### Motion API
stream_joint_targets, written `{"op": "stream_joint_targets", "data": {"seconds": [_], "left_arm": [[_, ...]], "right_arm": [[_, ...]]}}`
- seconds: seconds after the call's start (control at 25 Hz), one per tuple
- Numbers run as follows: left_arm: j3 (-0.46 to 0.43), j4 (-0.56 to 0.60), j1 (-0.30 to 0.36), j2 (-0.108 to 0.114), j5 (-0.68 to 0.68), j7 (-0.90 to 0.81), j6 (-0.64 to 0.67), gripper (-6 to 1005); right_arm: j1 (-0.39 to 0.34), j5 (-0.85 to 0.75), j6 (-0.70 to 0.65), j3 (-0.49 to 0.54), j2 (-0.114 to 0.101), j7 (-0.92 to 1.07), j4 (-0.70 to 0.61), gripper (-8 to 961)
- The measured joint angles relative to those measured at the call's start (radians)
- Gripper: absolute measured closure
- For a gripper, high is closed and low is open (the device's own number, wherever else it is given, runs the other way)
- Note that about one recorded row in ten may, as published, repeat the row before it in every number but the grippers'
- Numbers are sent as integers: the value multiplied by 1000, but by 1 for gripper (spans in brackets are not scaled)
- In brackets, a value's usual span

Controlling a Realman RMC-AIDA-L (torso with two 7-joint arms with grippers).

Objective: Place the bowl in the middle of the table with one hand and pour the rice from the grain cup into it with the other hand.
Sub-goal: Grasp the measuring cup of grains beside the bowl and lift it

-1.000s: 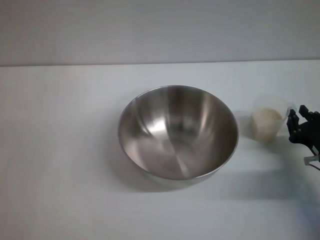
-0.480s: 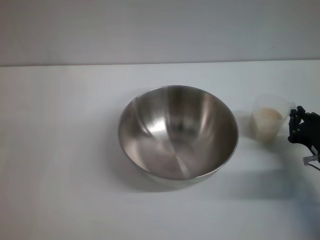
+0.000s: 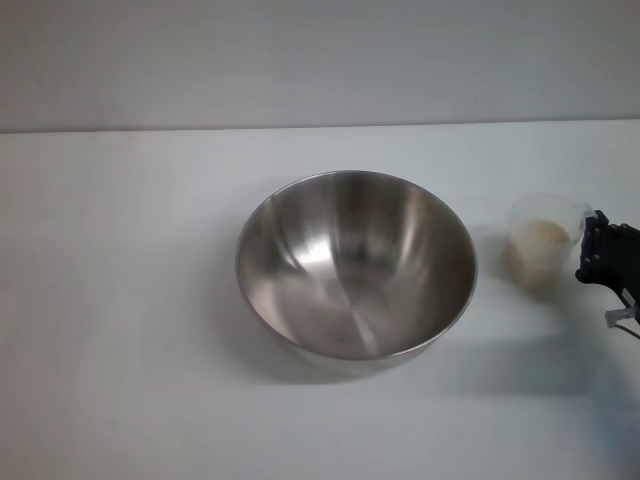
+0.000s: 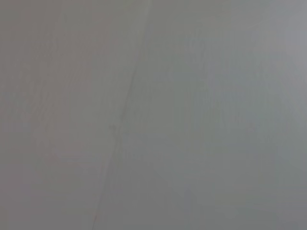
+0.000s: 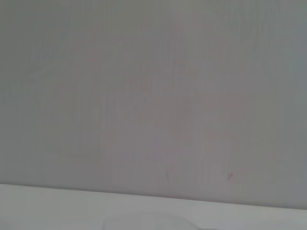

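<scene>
Bare test bench, plain white table (image 3: 120, 300), blank grey wall (image 3: 320, 60)

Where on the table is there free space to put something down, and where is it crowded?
The table is bare left of the bowl, and also in front of and behind it. Crowded: right of the bowl, where the grain cup stands beside the right gripper.

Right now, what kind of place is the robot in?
Probably a test bench set up like a kitchen: a plain white table with only a steel bowl and a grain cup of rice.
</scene>
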Motion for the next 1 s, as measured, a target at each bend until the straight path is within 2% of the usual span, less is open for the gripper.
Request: {"op": "stream_joint_targets", "data": {"seconds": [0.16, 0.44, 1.0], "left_arm": [[0, 0, 0, 0, 0, 0, 1, 834], [0, 0, 0, 0, 0, 0, 7, 833], [8, 24, -5, 0, 0, 0, 3, 832]], "right_arm": [[5, 1, 9, 0, 0, 1, 0, 940], [6, 2, 4, 0, 0, 0, -1, 943], [-17, 5, -223, 52, 0, 0, 6, 943]]}}
